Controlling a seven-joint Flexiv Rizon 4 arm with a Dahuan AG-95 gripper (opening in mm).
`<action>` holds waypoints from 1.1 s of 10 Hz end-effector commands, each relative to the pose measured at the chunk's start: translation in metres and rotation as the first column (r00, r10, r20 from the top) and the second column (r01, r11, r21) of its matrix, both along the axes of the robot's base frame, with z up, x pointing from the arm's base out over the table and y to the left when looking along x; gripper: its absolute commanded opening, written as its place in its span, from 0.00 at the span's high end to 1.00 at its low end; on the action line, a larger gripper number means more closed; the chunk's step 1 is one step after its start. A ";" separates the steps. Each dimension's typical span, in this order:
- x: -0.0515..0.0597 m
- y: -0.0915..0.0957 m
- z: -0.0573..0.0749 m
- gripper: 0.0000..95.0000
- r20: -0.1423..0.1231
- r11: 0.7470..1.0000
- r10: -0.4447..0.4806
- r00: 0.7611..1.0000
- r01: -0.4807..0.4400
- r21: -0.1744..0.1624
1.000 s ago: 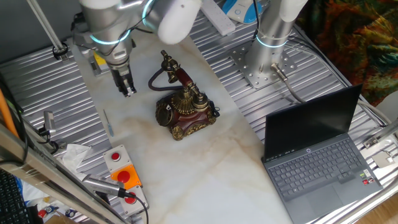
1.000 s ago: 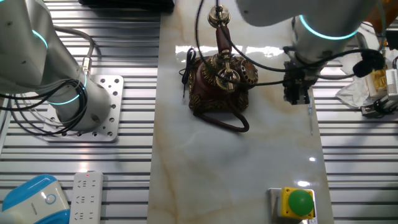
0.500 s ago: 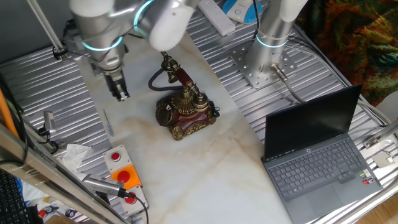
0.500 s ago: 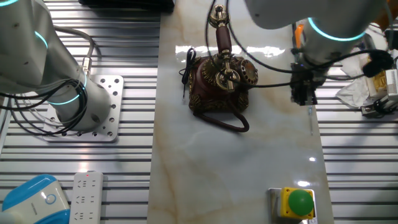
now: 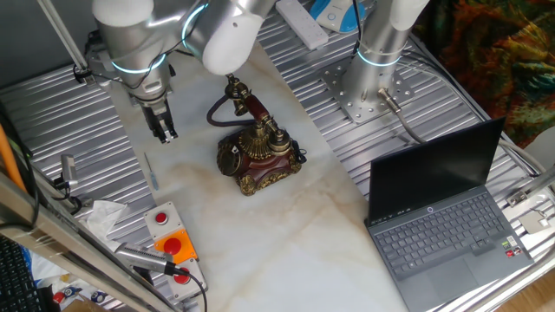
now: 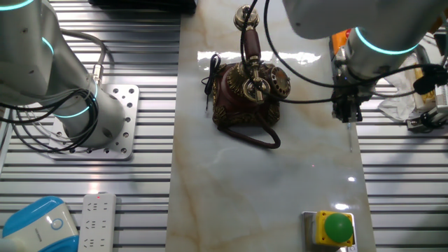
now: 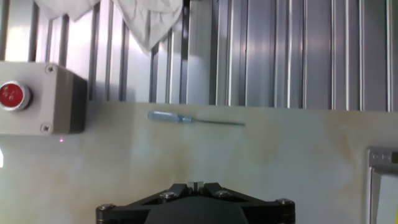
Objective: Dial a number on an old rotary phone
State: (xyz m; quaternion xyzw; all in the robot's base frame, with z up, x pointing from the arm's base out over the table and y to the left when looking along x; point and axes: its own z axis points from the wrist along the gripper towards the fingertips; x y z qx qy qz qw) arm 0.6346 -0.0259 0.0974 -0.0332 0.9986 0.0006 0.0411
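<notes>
I had the gripper (image 5: 166,134) hanging over the marble, well to one side of the old rotary phone (image 5: 257,154) — fingers drawn together, nothing between them. The phone sat mid-table, handset (image 6: 249,42) on its cradle. Below lay a small screwdriver (image 7: 193,119).

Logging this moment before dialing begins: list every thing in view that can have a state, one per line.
Dark red, brass-trimmed rotary phone: upright on the marble top, untouched.
Red-and-brass handset: resting on the cradle.
Black two-finger gripper: fingers together, empty, away from the phone.
Grey laptop: lid open, screen dark.
Blue-handled screwdriver: lying flat on the marble.
Red emergency button: state unclear.
</notes>
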 end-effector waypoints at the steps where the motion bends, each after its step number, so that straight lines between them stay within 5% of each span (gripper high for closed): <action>1: 0.005 0.001 -0.004 1.00 -0.006 1.000 -0.001 1.000 0.001 -0.007; 11: 0.005 0.002 -0.009 1.00 0.000 1.000 -0.013 1.000 0.013 -0.002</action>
